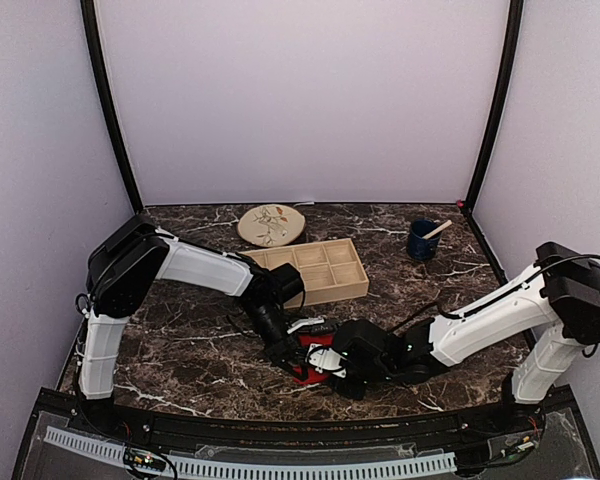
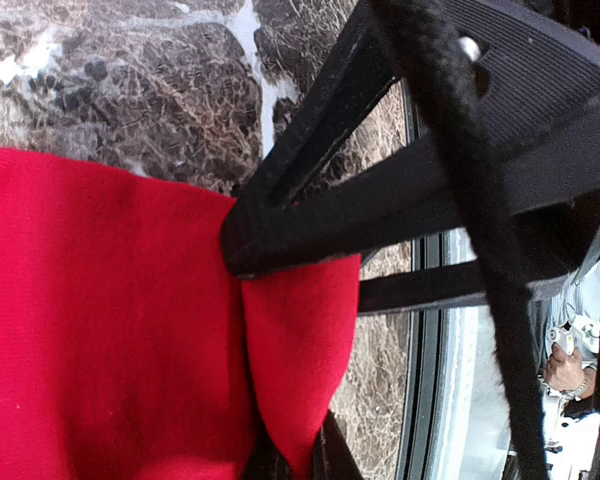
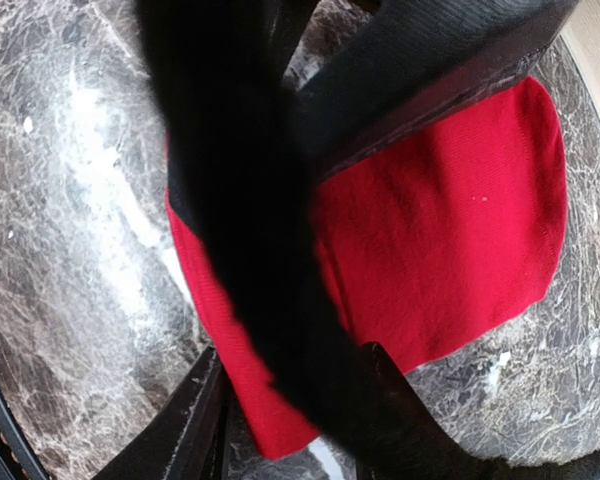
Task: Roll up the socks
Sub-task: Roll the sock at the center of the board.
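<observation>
**Socks gripped at the near edge, rolling barely begun**

The left end effector (image 1: 283,348) is all but closed, pinching a fold of red fabric at one edge of the socks (image 1: 308,368). These lie on the counter (image 1: 180,330) near its front, in front of the tray (image 1: 315,270), between the two arms. The right end effector (image 1: 332,362) stands partly open over the far side of the same fabric, one finger across it and one at its edge, seemingly not gripping.

In both wrist views the fabric lies mostly flat, with no finished roll showing. I judge the task to be at an early stage, with nearly all the rolling left.

From above, both end effectors cover most of the red. I cannot tell whether one sock or two lie there, or whether they are stacked. A blurred cable crosses each wrist view.
</observation>
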### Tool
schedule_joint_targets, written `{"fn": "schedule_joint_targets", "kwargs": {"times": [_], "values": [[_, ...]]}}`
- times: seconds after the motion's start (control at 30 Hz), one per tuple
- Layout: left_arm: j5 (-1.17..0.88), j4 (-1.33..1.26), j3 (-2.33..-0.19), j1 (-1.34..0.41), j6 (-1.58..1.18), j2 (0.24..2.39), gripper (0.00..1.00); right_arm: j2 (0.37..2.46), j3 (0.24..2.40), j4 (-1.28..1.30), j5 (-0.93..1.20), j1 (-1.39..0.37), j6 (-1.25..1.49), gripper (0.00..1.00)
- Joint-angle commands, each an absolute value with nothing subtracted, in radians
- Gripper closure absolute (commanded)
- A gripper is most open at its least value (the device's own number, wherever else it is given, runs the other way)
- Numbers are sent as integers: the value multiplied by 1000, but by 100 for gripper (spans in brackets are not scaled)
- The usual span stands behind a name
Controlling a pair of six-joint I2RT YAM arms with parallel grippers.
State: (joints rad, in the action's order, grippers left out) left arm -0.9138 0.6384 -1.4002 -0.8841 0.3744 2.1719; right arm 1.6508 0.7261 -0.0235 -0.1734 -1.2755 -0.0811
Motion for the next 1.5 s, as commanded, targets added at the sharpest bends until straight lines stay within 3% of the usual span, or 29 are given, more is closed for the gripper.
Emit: {"fn": "schedule_joint_targets", "kwargs": {"times": [0.0, 0.3, 0.47, 0.6, 0.8, 1.47], "values": [[-904, 684, -1406, -884, 398, 2184, 100, 1672, 756, -62, -198, -1278, -98, 64], [-885, 681, -1407, -884, 390, 2184, 100, 1685, 763, -50, -159, -1264, -100, 90], [-847, 666, -1407, -883, 363, 2182, 89, 1690, 761, -36, -126, -1258, -93, 98], [-818, 645, -1397, -874, 332, 2174, 79, 1689, 754, -30, -106, -1256, -81, 100], [-793, 594, -1359, -856, 303, 2128, 74, 1690, 745, -18, -86, -1254, -61, 100], [-668, 525, -1281, -839, 262, 2064, 72, 1666, 721, -29, -74, -1253, -3, 100]]}}
